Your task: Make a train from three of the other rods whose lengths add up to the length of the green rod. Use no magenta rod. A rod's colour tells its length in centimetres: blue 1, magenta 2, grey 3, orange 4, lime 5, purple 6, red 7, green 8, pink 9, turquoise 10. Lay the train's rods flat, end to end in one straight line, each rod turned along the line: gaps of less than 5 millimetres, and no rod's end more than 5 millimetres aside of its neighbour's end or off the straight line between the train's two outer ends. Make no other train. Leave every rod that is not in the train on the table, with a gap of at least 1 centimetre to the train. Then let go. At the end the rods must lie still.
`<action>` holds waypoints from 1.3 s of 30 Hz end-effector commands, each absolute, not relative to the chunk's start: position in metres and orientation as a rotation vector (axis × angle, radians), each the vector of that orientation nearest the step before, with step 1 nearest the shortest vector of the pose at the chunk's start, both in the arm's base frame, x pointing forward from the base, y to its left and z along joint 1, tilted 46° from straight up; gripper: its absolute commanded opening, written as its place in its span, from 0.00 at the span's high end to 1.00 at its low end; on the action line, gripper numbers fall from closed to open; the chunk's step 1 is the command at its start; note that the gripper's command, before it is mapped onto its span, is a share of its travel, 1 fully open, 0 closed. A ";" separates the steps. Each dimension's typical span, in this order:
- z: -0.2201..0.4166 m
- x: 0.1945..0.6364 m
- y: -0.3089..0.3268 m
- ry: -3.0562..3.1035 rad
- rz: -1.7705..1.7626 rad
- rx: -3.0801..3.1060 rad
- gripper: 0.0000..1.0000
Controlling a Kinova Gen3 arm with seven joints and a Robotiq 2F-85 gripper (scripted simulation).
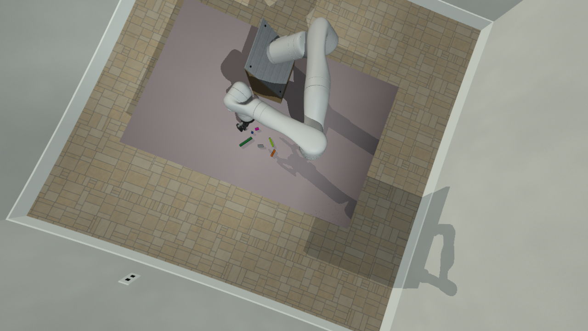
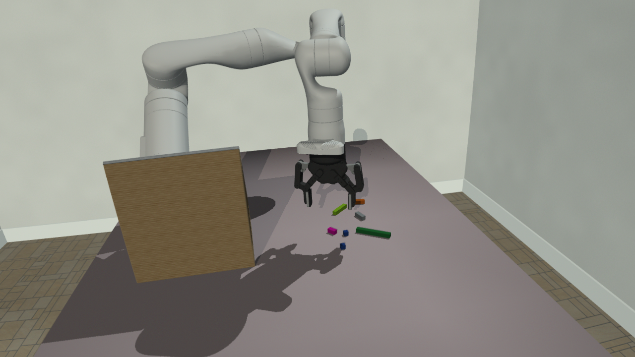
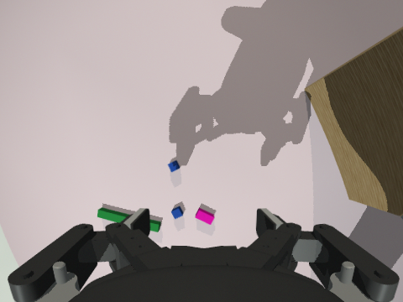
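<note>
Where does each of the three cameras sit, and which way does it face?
Top: high overhead, looking down on the table, the rods and the whole arm.
Exterior: across the table from the base, facing the open gripper above the rods.
Wrist: on the gripper, facing down past its fingers.
Shared: the green rod and magenta rod show in all three.

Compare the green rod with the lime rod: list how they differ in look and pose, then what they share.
The green rod is dark green; the lime rod is bright yellow-green. The green rod is clearly longer than the lime rod. In the exterior view the green rod runs almost across the picture, while the lime rod slants up to the right. Both lie flat on the table, apart from every other rod, and the open gripper holds neither.
</note>
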State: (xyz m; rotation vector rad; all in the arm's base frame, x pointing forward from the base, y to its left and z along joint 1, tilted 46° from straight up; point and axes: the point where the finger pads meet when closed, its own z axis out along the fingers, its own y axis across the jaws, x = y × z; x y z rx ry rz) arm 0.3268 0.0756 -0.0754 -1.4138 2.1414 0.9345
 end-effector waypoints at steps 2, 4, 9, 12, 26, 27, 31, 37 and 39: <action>-0.079 0.327 0.072 2.189 0.955 -1.366 0.00; -0.081 0.329 0.069 2.251 0.980 -1.296 0.00; -0.086 0.331 0.064 2.395 1.039 -1.115 0.00; -0.088 0.333 0.061 2.473 1.070 -1.004 0.00; -0.098 0.337 0.050 2.713 1.167 -0.581 0.00; -0.099 0.338 0.050 2.728 1.173 -0.549 0.00; -0.101 0.339 0.047 2.779 1.193 -0.431 0.00; -0.103 0.339 0.045 2.819 1.209 -0.329 0.00; -0.104 0.340 0.044 2.836 1.215 -0.284 0.00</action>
